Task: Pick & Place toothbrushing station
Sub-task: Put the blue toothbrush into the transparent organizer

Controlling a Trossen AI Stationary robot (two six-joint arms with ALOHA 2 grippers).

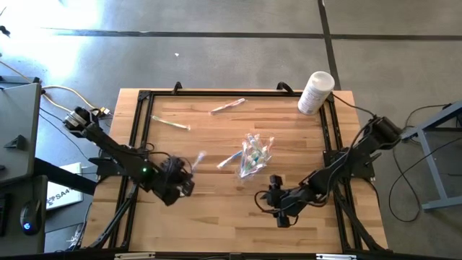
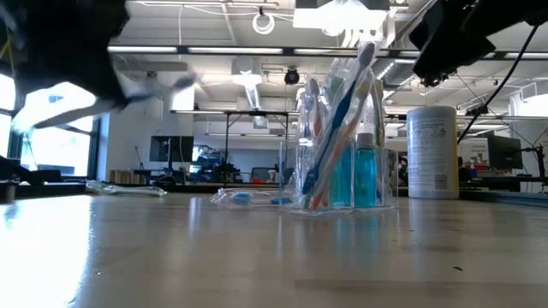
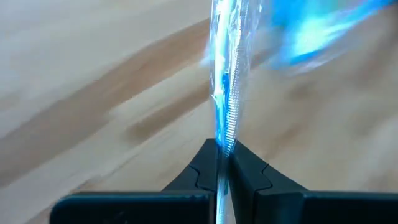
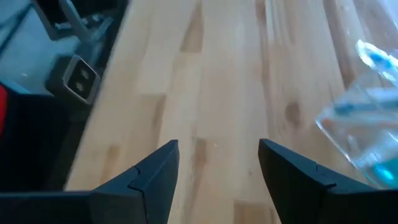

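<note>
Your left gripper (image 3: 222, 163) has its fingers pinched tight on a wrapped toothbrush (image 3: 225, 81), at about 8 o'clock on the table (image 1: 216, 217). Your right gripper (image 4: 217, 163) has fingers wide apart, holding nothing. The clear holder (image 1: 254, 153) (brushes and teal bottles inside) sits mid-table. I can't read any labels.

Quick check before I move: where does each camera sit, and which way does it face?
High: overhead, straight down on the table; both arms, left gripper, right gripper.
Low: table height, level across at the clear holder of toothbrushes; arms overhead.
Left wrist: past shut fingers clamping a wrapped toothbrush.
Right wrist: past open fingers at the table top, the holder at the right edge.
High and low share the white canister.
</note>
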